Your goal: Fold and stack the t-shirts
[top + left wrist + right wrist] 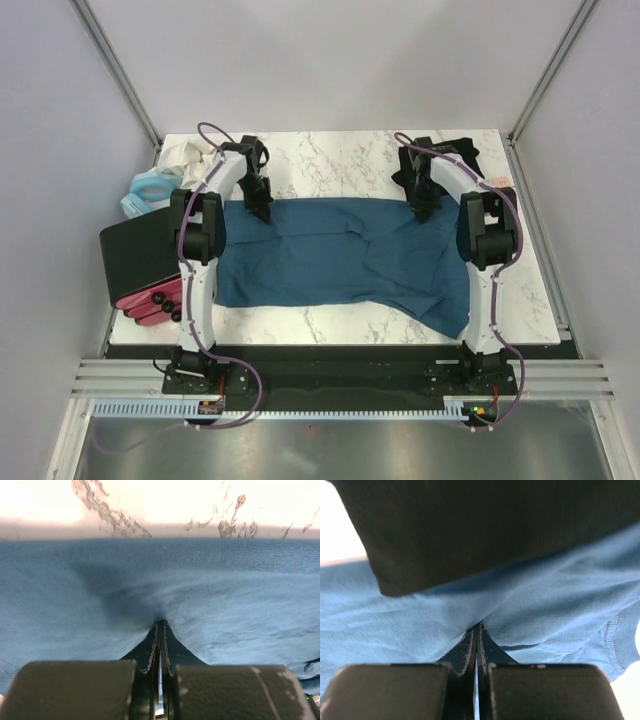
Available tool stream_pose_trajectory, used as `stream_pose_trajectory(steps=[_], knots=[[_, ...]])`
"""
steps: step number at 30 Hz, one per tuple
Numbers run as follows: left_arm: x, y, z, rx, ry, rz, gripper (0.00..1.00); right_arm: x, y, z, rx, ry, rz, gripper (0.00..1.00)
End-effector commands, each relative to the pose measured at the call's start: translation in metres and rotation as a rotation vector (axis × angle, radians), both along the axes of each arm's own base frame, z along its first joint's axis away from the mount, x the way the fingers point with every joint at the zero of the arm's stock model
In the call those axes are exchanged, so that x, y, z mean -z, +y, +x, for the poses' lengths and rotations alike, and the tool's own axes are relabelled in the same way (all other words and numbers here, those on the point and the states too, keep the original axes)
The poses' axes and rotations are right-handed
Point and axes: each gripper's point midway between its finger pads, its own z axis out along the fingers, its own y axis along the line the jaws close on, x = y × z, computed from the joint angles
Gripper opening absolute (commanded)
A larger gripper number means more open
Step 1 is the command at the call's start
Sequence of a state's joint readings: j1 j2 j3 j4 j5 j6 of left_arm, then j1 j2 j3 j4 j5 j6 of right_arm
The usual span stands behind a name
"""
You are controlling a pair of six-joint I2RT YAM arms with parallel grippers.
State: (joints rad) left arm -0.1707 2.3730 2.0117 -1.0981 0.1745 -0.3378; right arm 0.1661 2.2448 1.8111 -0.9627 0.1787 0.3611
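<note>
T-shirts are the job here, and all the action is on the teal t-shirt (340,255), spread wide on the worktop (330,160) between the two arms. Left claw (262,212) is pinched tight on the shirt's far edge. Its wrist view shows cloth puckering into a little tent right at the tips, with bare marble just beyond. Right claw (425,210) matches it further along that same edge, its tips together with a nip of teal cloth between them.

Two grips on one hem, well apart: I read that as a brief tug to straighten the shirt flat on the worktop, so the fold lands straight rather than skewed.

Black t-shirt (455,150) lies bunched just beyond the right claw, looming dark over its tips. Whether it touches the teal cloth, I can't tell. It looks untouched, so the folding is barely under way.

One worry: nearer than the right claw, a teal sleeve trails toward the worktop's edge and could drag.
</note>
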Motion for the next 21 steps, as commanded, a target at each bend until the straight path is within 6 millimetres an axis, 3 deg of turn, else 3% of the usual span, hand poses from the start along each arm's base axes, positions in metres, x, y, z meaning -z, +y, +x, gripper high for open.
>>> stream_pose_trajectory(steps=[1,10,11,13,15,16,19,20,21], knots=[[-0.001,0.002,0.013,-0.002,-0.026,0.020,0.02,0.010,0.000,0.020,-0.003,-0.017,-0.016,0.00],[-0.017,0.008,0.041,-0.019,-0.113,-0.040,0.03,0.011,-0.002,0.011,0.003,0.011,-0.005,0.01],[-0.019,0.008,0.045,-0.014,-0.127,-0.055,0.05,0.010,0.000,0.011,-0.005,0.009,0.009,0.16],[-0.030,0.004,0.052,-0.010,-0.159,-0.085,0.11,-0.001,0.002,0.017,-0.013,-0.035,0.024,0.19],[-0.044,0.002,0.061,-0.009,-0.210,-0.105,0.15,-0.026,0.003,0.022,-0.014,-0.115,0.038,0.32],[-0.063,0.001,0.065,-0.013,-0.258,-0.114,0.18,-0.038,0.005,0.033,-0.011,-0.188,0.047,0.35],[-0.100,0.000,0.078,-0.023,-0.374,-0.130,0.24,-0.087,0.006,0.044,-0.012,-0.348,0.071,0.36],[-0.126,0.000,0.077,-0.026,-0.425,-0.140,0.25,-0.098,0.007,0.045,-0.017,-0.376,0.078,0.36],[-0.138,-0.003,0.077,-0.024,-0.457,-0.161,0.25,-0.117,0.007,0.044,-0.026,-0.412,0.088,0.36]])
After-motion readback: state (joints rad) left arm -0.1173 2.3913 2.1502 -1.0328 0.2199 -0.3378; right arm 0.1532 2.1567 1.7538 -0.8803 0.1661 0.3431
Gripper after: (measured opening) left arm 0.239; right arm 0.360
